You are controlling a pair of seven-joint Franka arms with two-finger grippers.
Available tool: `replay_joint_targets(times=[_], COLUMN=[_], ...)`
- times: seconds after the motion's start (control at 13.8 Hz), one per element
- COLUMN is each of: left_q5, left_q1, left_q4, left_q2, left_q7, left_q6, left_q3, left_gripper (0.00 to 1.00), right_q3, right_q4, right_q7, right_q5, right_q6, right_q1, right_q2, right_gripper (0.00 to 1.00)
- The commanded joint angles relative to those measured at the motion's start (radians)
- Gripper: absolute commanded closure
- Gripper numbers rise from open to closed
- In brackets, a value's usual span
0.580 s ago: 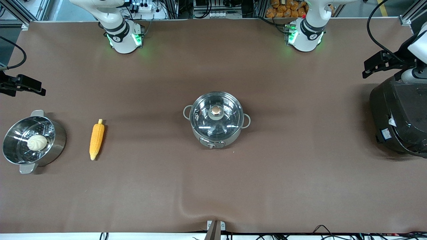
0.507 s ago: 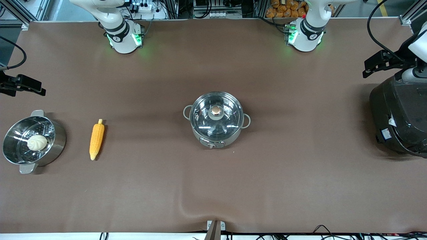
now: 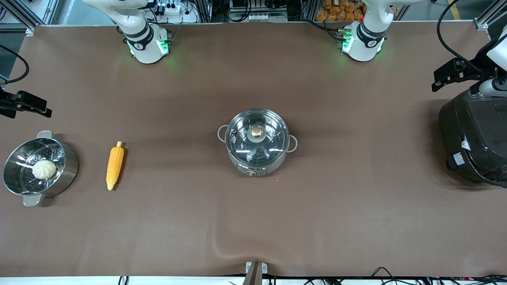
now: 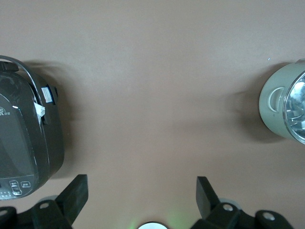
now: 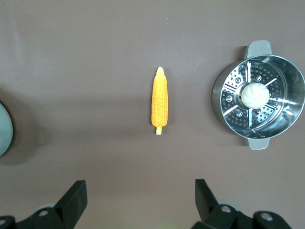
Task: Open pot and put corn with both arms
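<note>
The steel pot stands at the table's middle with its glass lid on and the copper knob on top. The corn lies on the mat toward the right arm's end; it also shows in the right wrist view. My right gripper hangs open and empty high over that end of the table, its fingers spread wide. My left gripper hangs open and empty above the table beside the rice cooker, its fingers spread wide. The pot's edge shows in the left wrist view.
A steel steamer pot holding a white bun stands beside the corn at the right arm's end. A large black rice cooker stands at the left arm's end. The brown mat has a wrinkle near the front edge.
My right gripper has barely moved. The pot, lid and corn have not moved.
</note>
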Motion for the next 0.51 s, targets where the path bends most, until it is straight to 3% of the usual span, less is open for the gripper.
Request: replay_joint_targets(times=[0.0, 0.43], left_q5=[-0.019, -0.015], left_q1=[0.004, 0.004], left_q4=[0.003, 0.003], left_q2=[-0.008, 0.010], left_q7=[0.015, 0.008], left_q6=[-0.005, -0.002], left_q3=[0.000, 0.000], left_gripper=[0.00, 0.00], right_q3=[0.003, 0.003], right_q4=[-0.006, -0.010], right_q7=[0.016, 0.017], right_q5=[0.010, 0.010], right_q6=[0.002, 0.005], right_q1=[-0.003, 0.000], right_q2=[-0.011, -0.008], right_gripper=[0.00, 0.00])
